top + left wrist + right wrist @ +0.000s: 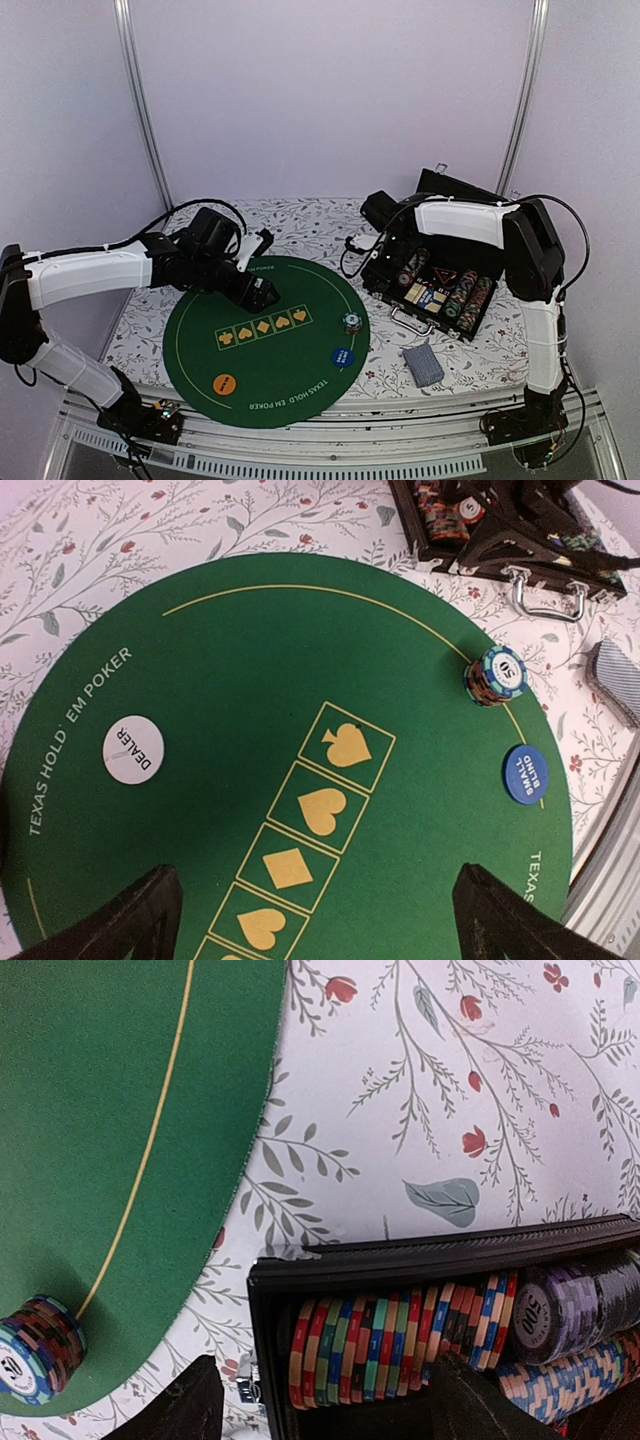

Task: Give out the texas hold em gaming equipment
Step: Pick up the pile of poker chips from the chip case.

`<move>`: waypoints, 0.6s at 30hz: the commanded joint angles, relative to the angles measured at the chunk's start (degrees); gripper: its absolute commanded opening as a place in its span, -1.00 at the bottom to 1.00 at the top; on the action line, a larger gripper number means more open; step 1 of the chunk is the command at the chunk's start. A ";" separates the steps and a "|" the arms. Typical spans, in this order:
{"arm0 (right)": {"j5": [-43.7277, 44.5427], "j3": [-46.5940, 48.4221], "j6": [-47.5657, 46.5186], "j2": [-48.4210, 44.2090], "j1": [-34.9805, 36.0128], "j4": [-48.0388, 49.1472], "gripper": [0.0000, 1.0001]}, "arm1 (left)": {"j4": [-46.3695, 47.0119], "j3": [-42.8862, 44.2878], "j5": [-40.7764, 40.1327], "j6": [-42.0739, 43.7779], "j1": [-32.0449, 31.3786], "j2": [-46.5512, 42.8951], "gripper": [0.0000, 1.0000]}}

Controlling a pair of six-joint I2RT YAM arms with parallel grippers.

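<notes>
1. Left gripper (318, 875): jaws wide apart, hovering over the green mat (250, 650) at its suit boxes.
2. Right gripper (325, 1365): jaws apart above the striped chip row (400, 1345) in the black case (420, 1257); contact unclear.
3. On the mat: chip stack (497, 676) at the edge, blue button (525, 773) near it, white dealer button (133, 749) and orange button (226, 382) well apart.
4. Card deck (423, 363): on the floral cloth (300, 215), off the mat, near the case.
5. The case wall stands between the chip row and the mat.

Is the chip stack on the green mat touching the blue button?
Apart. The left wrist view shows green felt between the chip stack and the blue button.
</notes>
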 commanded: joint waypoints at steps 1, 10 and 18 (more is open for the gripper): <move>-1.69 -1.35 -0.24 -3.22 0.61 0.29 0.39 | 0.48 -0.30 0.94 0.73 0.80 0.59 0.94; -2.29 -3.51 -0.62 -1.61 0.00 1.51 0.34 | 0.08 -0.69 0.26 0.81 0.81 -0.09 0.94; 1.13 -3.65 0.59 -0.20 -4.28 2.01 0.37 | 0.11 -0.75 0.10 0.80 0.80 -0.21 0.94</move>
